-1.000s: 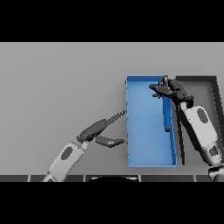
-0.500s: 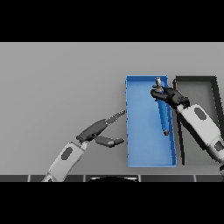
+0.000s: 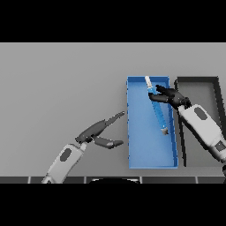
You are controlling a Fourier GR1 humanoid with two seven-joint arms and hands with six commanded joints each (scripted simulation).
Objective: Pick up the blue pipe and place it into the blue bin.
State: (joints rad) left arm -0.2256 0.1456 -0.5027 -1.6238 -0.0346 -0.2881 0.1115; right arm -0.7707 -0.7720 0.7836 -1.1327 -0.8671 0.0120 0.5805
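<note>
Your landmark is the blue bin (image 3: 151, 150). A black bin (image 3: 201, 84) sits just right of it, nothing between them. The blue pipe (image 3: 157, 107) lies slanted over the blue bin's upper half, your right hand (image 3: 170, 97) open beside it. Your left hand (image 3: 100, 131) rests left of the bin, fingers straight.

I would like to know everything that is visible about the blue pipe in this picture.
The blue pipe is a thin, straight rod, mostly blue, with a pale, whitish end at the top and a small lighter tip at the bottom. It lies slanted over the blue bin, its upper end near the bin's far wall and its lower end toward the right wall. The right hand has its fingers opened beside the upper part. Whether the lower end rests on the bin floor cannot be seen.
</note>
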